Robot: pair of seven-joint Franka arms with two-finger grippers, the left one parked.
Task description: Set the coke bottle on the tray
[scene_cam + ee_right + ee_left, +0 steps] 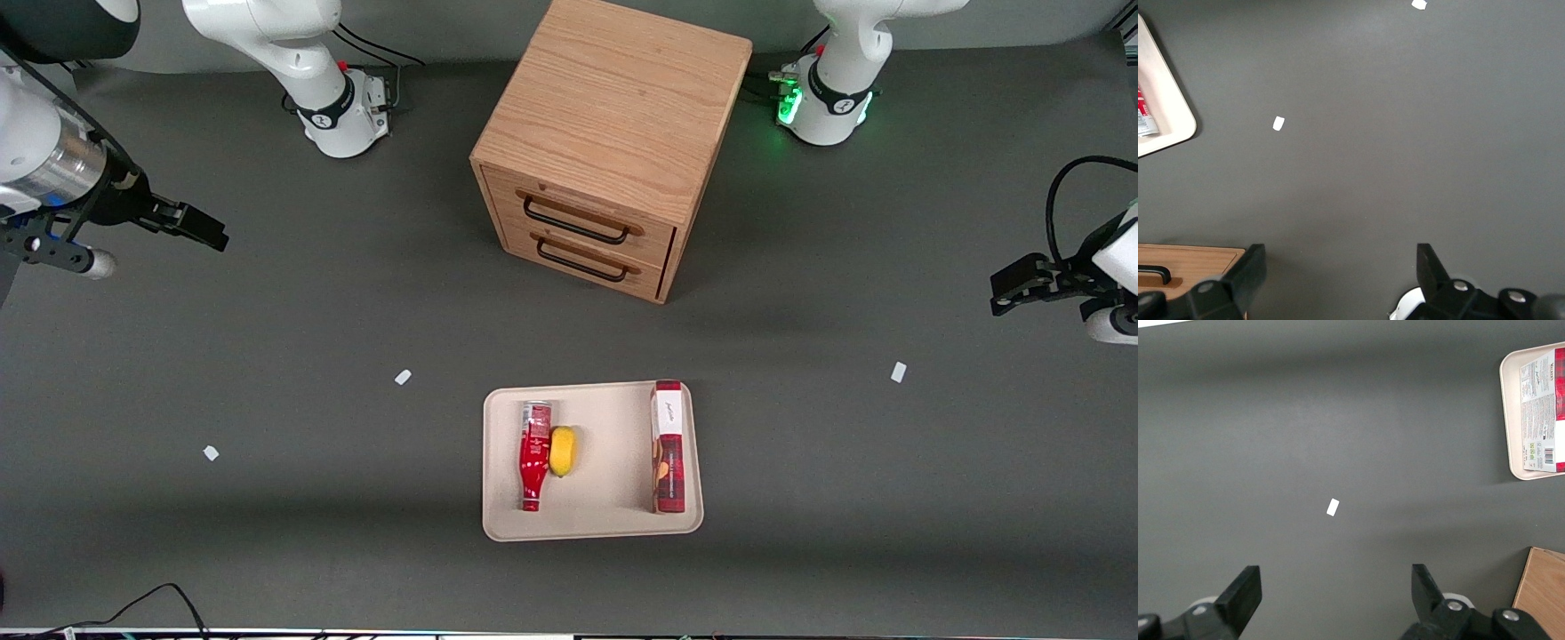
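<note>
The coke bottle (pixel 533 454) lies flat on the beige tray (pixel 605 520), its neck pointing toward the front camera and its silvery base away from it. A sliver of the bottle (pixel 1143 115) and a tray corner (pixel 1168 100) show in the right wrist view. My right gripper (pixel 200 228) is open and empty, held above the table far toward the working arm's end, well away from the tray; its fingers (pixel 1251 270) stand wide apart over bare mat.
A yellow fruit (pixel 563 451) lies against the bottle on the tray, and a tall red snack box (pixel 668 446) lies along the tray's edge nearest the parked arm. A wooden drawer cabinet (pixel 613 133) stands farther from the camera. Small white tape marks (pixel 403 377) dot the mat.
</note>
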